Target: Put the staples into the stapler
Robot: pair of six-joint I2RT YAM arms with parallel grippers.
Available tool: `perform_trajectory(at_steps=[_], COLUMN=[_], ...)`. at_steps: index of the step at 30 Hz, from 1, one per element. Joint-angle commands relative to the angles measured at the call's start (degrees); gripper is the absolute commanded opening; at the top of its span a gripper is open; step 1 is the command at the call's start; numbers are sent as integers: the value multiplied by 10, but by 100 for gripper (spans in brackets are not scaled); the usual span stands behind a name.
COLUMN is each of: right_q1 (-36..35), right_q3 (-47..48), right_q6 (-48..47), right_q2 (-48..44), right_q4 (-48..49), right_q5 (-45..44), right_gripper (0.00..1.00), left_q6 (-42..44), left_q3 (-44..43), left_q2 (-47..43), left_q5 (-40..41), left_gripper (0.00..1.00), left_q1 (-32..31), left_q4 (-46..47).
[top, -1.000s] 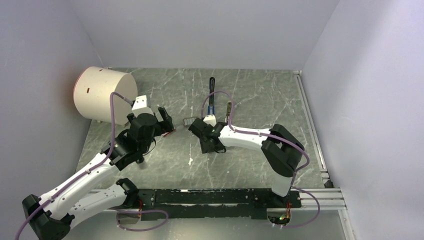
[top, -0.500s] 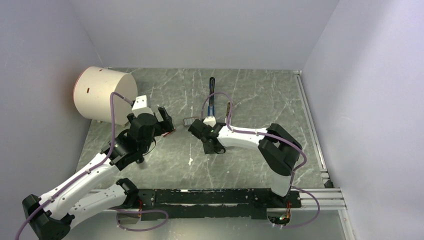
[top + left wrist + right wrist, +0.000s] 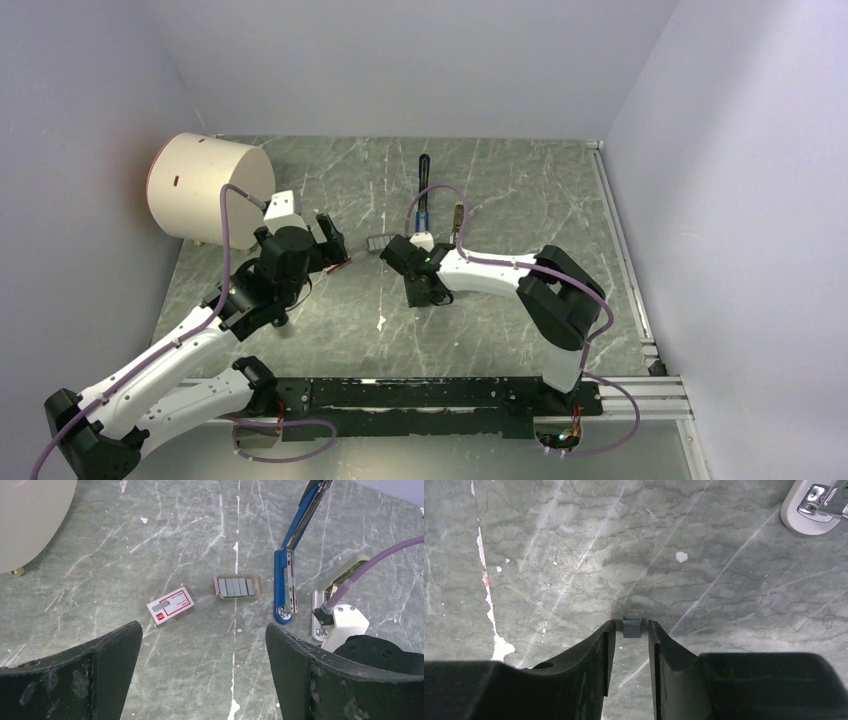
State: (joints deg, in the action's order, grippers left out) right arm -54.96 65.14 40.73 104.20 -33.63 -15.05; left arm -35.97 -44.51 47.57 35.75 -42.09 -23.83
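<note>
**Entry: staple strip, for loading**

Right end effector (image 3: 632,632): fingers nearly together either side of a small grey staple strip (image 3: 632,628); a firm clamp cannot be told. Left end effector (image 3: 202,680): spread wide, empty. Stapler (image 3: 285,585): hinged open on the counter (image 3: 150,540), centre-right of the left wrist view. Handling advice: line the strip up lengthwise with the channel and lower it level.

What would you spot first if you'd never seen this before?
The big cream drum in the far left corner of the table jumps out first. Next comes the blue stapler, hinged wide open on the table, with a little tray of staples beside it. Close up, a tiny grey strip of staples sits between the fingertips of the right gripper.
</note>
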Motion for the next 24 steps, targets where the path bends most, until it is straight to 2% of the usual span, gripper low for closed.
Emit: perform_trajectory(at_steps=[1,14,24], right_q1=[6,11,11], right_q3=[-1,11,9], right_q6=[2,-2,-2], right_q2=[9,27,24], right_q4=[8,16,8], right_q5=[-6,-15,-15], right_gripper=[35,33,28], left_q6=[-1,-1,-2], left_q3=[-2,-2,0], left_q2=[-3,-4,-4], left_q5=[-4,-2,-3], left_gripper=[98,98,98], left_q1=[3,4,3], left_q4=[9,7,8])
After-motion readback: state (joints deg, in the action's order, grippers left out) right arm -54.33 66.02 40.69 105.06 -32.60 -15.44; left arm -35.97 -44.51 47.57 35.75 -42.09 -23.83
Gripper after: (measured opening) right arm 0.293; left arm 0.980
